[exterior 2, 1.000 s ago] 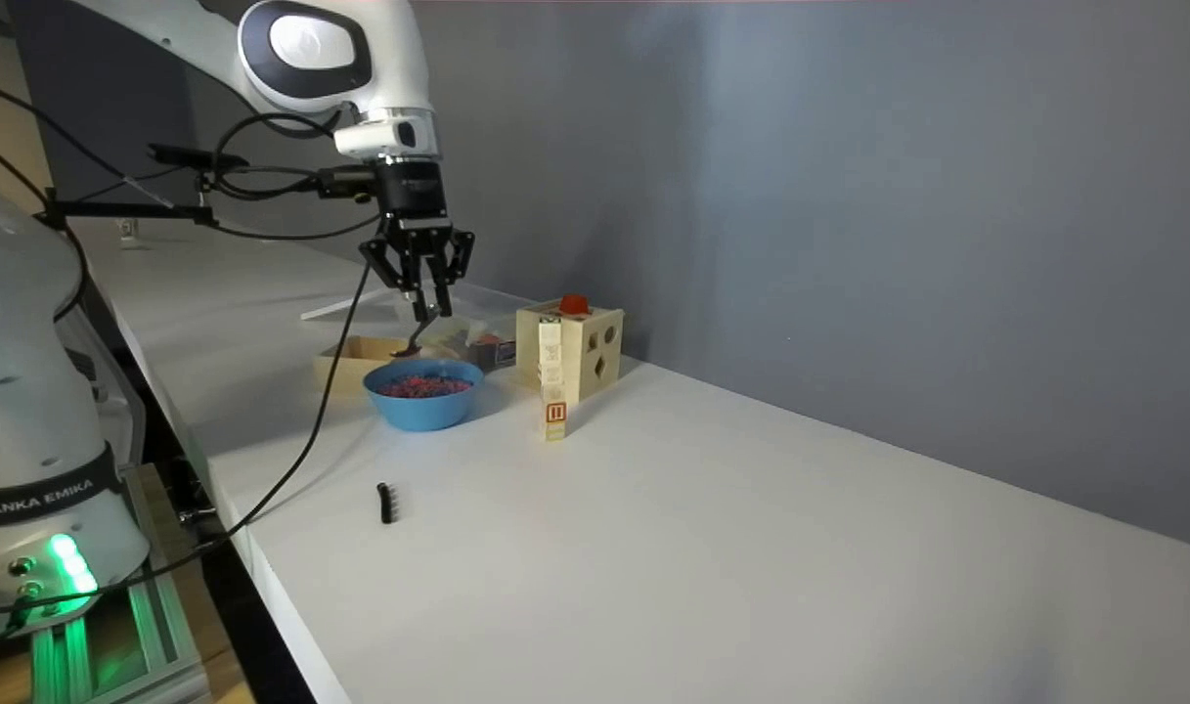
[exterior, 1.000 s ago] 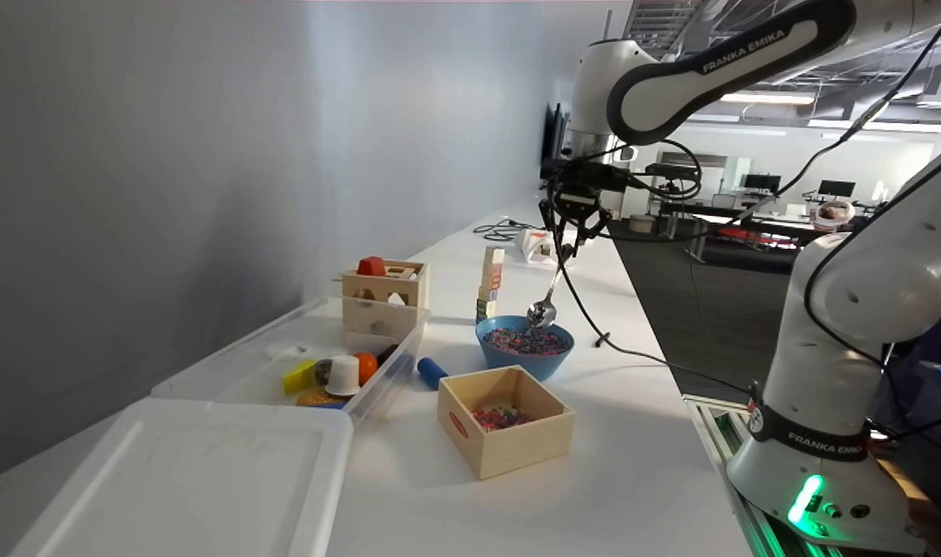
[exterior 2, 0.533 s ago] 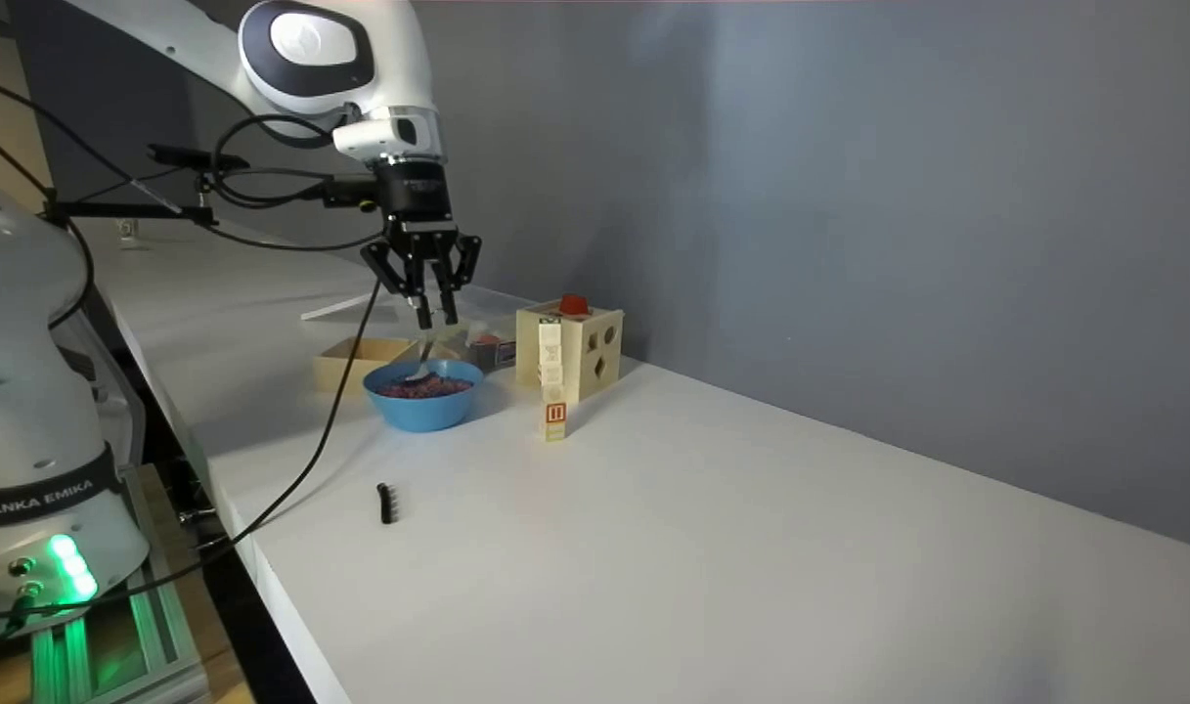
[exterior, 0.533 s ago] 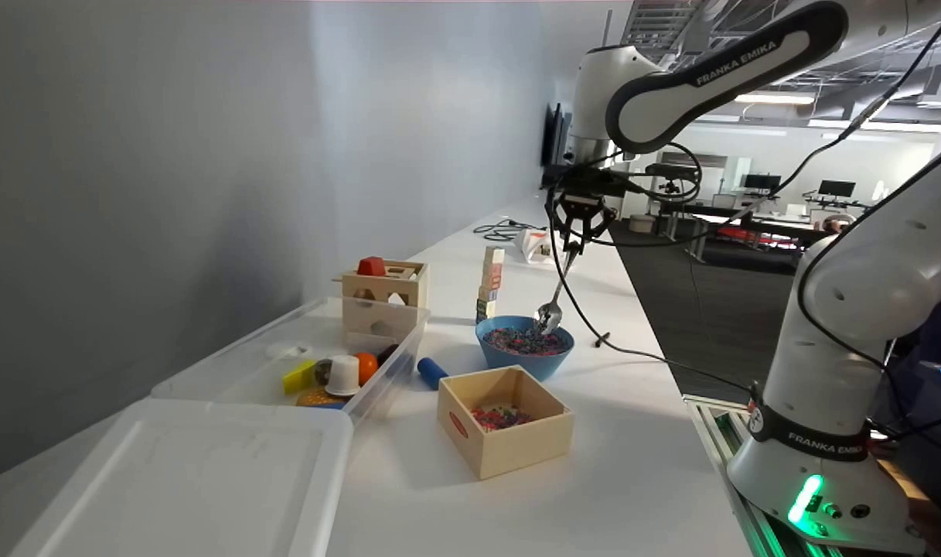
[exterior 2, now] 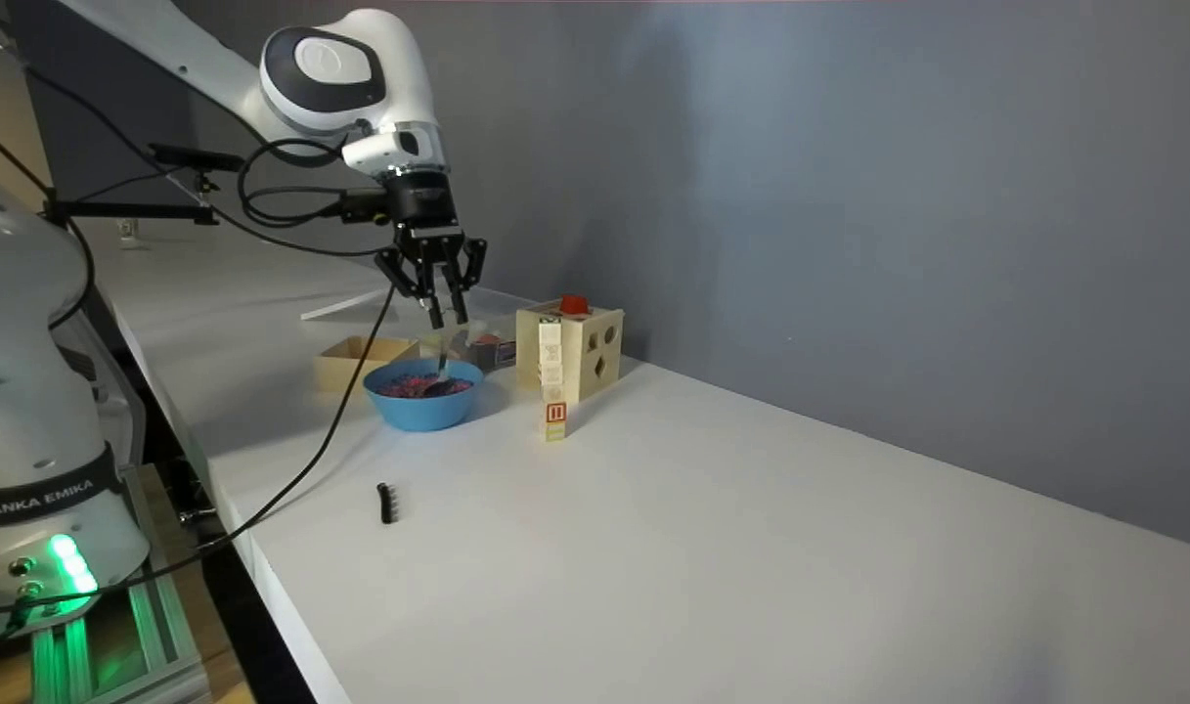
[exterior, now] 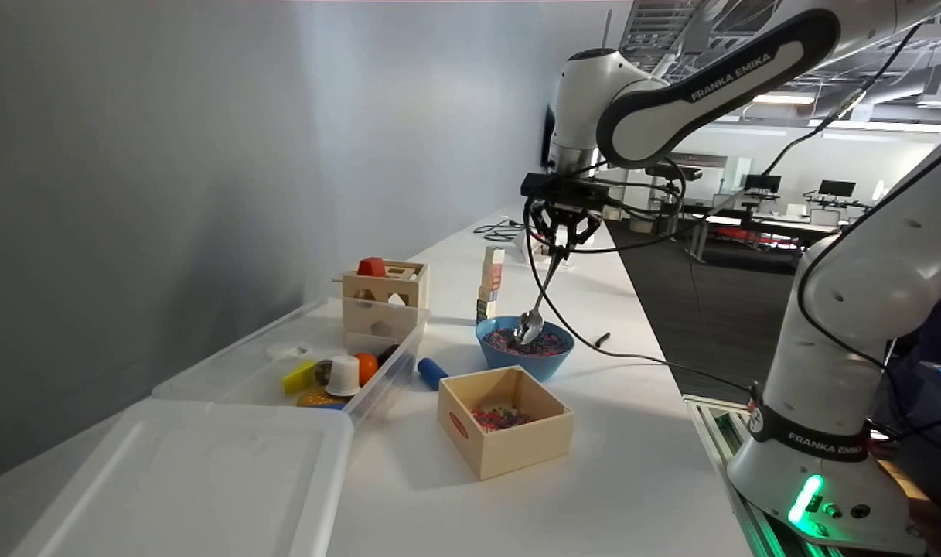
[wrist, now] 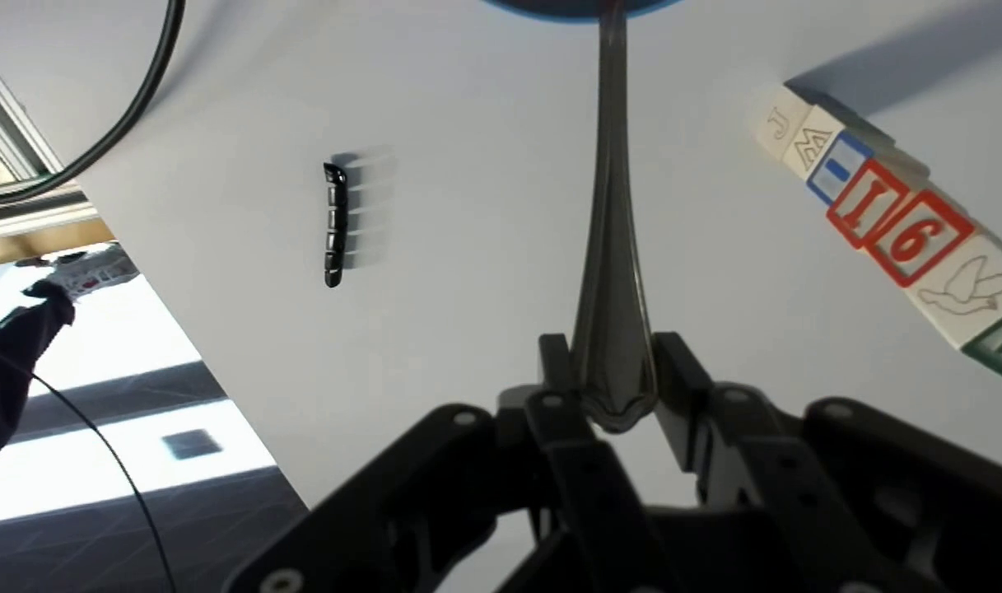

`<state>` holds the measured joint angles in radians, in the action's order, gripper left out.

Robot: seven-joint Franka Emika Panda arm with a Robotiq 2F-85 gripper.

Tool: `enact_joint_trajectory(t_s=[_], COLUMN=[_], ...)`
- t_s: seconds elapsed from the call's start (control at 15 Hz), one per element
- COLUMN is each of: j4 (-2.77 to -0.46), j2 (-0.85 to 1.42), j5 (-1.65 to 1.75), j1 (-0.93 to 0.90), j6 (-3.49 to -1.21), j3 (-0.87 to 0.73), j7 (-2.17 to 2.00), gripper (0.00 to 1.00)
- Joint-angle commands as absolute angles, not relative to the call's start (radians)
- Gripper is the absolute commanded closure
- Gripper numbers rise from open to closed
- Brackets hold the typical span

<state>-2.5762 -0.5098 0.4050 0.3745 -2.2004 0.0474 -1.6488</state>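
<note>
In an exterior view the gripper [exterior: 560,253] hangs above the blue bowl [exterior: 525,367] with a metal spoon [exterior: 530,326] in its grasp. The spoon's long axis slants steeply, handle end up at the gripper, scoop end down in the bowl toward the lower left. A wooden box [exterior: 528,449] stands just in front and a blue cylinder [exterior: 432,373] to the left; on the right, a strip of white table [exterior: 625,441] runs to the edge.

In an exterior view the handle drops almost upright — with the block tower [exterior 2: 552,386] to its right and a wide stretch of table beyond.

In the wrist view the jaws stand close together, the narrow gap filled by the handle (its rounded end sits back between the fingers [wrist: 682,375]). The spoon points straight up the picture to the bowl. A black cable [wrist: 122,123] and the table edge lie to the left — crossing each other.
</note>
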Motion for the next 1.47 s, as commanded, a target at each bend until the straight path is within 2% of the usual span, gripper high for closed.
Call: enact_joint_trajectory(t_s=[0.0,0.4,0.8,0.87,0.93,1.0,1.13,1.2,1.4], j4=[-2.576,-2.612,-2.662,-2.666,-2.652,-2.654,-2.652,-2.652,-2.654], j2=[-0.475,-0.407,-0.336,-0.324,-0.351,-0.342,-0.341,-0.342,-0.34], j5=[0.463,0.467,0.277,0.223,0.309,0.297,0.298,0.299,0.234], j1=[0.366,0.324,0.276,0.266,0.306,0.306,0.306,0.306,0.287], j6=[-2.192,-2.288,-2.495,-2.506,-2.447,-2.453,-2.453,-2.453,-2.487], j3=[0.075,0.046,-0.067,-0.085,-0.038,-0.045,-0.043,-0.041,-0.074], j7=[-1.725,-1.734,-1.629,-1.591,-1.636,-1.622,-1.623,-1.623,-1.583], gripper=[0.93,0.93,0.93,0.93,0.93,0.71,0.71,0.93,0.93])
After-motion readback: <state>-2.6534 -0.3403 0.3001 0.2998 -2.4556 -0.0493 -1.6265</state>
